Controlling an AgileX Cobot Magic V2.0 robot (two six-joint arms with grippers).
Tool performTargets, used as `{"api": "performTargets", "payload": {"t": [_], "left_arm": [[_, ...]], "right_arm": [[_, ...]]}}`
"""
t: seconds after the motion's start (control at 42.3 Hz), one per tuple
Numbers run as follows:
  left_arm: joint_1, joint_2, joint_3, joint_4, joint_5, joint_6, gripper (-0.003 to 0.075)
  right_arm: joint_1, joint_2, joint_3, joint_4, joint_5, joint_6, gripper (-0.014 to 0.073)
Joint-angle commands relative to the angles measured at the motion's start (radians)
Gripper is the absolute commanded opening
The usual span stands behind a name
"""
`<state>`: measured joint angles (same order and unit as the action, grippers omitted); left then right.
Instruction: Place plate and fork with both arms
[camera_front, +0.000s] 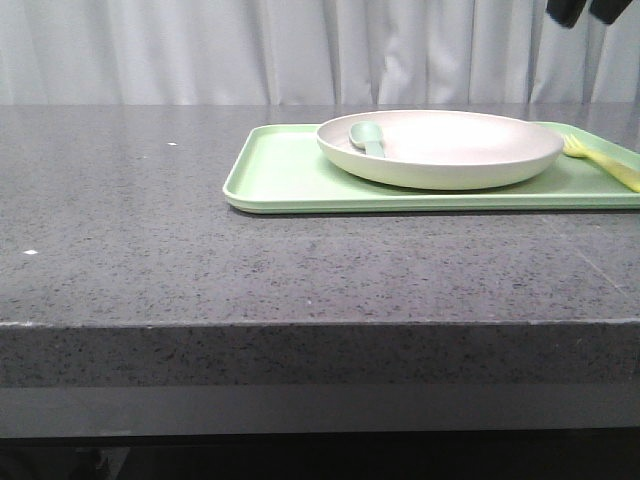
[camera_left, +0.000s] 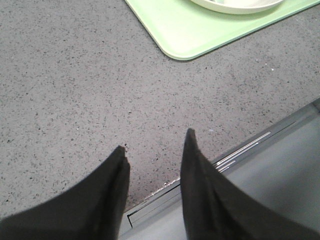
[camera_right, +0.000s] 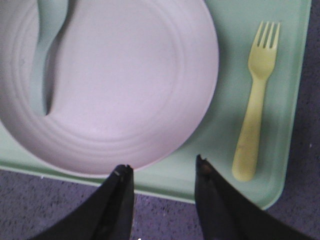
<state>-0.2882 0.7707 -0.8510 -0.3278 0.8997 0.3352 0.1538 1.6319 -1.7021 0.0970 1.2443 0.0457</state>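
The off-white plate (camera_front: 450, 150) sits on a light green tray (camera_front: 285, 175), with a grey-green spoon (camera_front: 366, 137) lying in it. The pale yellow fork (camera_front: 603, 160) lies on the tray to the plate's right. In the right wrist view the plate (camera_right: 120, 85), spoon (camera_right: 47, 45) and fork (camera_right: 255, 105) show from above. My right gripper (camera_right: 162, 167) is open and empty, high above the tray's near edge; it shows at the top right of the front view (camera_front: 590, 10). My left gripper (camera_left: 155, 142) is open and empty above the table's front edge, out of the front view.
The grey speckled table (camera_front: 130, 220) stretches to the left of the tray. The tray's corner (camera_left: 185, 42) and the plate's rim (camera_left: 235, 6) show in the left wrist view. A white curtain (camera_front: 200, 50) hangs behind the table.
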Motion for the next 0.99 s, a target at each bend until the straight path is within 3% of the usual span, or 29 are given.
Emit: {"api": "performTargets", "payload": {"t": [0.0, 0.26, 0.686, 0.97], "left_arm": [[0.003, -0.004, -0.028, -0.021, -0.062, 0.002, 0.025], [0.003, -0.004, -0.028, -0.021, -0.062, 0.002, 0.025], [0.003, -0.004, -0.028, -0.021, -0.062, 0.002, 0.025], [0.003, -0.004, -0.028, -0.021, -0.062, 0.002, 0.025]], "right_arm": [[0.021, -0.135, 0.06, -0.001, -0.042, -0.012, 0.0331], [0.039, -0.386, 0.318, -0.002, -0.2, -0.014, 0.0331], [0.039, -0.72, 0.621, -0.039, -0.234, -0.024, 0.0331], [0.039, -0.883, 0.7, -0.039, -0.241, -0.024, 0.0331]]}}
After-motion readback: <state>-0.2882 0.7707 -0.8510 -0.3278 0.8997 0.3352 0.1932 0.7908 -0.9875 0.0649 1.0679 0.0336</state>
